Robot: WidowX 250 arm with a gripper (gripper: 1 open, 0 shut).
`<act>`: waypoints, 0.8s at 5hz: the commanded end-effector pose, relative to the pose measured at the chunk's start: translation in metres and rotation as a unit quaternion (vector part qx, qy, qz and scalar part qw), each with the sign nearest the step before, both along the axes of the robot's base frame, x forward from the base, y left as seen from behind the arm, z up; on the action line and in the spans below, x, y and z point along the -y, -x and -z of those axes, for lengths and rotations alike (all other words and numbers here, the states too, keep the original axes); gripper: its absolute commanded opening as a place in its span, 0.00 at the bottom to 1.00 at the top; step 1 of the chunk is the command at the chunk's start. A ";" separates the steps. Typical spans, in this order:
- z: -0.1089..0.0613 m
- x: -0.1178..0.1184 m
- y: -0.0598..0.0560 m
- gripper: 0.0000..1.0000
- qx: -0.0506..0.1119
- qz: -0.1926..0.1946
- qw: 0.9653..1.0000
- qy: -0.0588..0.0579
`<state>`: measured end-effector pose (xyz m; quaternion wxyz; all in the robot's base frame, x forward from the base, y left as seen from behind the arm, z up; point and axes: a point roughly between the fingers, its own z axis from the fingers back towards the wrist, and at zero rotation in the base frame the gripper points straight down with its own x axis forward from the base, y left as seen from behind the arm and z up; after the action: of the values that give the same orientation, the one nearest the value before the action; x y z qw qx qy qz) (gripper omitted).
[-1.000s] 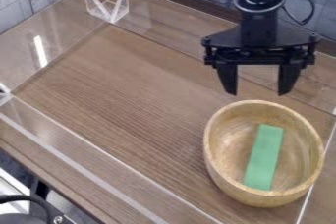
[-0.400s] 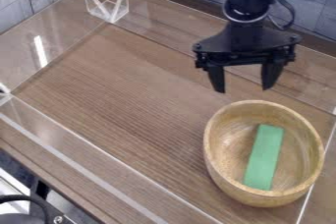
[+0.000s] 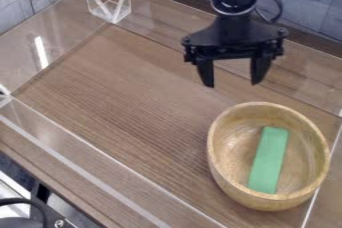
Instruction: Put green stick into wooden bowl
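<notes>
The green stick (image 3: 271, 158) lies flat inside the wooden bowl (image 3: 229, 122), which sits at the table's front right. My gripper (image 3: 234, 74) hangs above the table behind and to the left of the bowl, pointing down. Its black fingers (image 3: 206, 75) are spread wide, open, with nothing between them.
A clear plastic wall (image 3: 80, 167) runs along the table's left and front edges. A small clear stand (image 3: 108, 4) sits at the back left corner. The wood-grain tabletop (image 3: 120, 92) stretches left of the gripper.
The gripper has moved left and farther back, away from the bowl, staying open. The green stick and bowl have not moved.
</notes>
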<state>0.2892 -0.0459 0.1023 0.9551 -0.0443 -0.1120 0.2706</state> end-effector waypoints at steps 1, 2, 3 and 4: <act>-0.026 -0.007 -0.007 0.00 0.033 -0.006 0.999 0.004; -0.043 -0.016 -0.005 1.00 0.035 0.013 0.999 0.008; -0.060 -0.029 -0.008 1.00 0.037 0.042 0.998 0.014; -0.038 -0.036 -0.027 1.00 0.049 0.005 0.999 0.003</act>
<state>0.3105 -0.0113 0.1273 0.9540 -0.0562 -0.1373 0.2605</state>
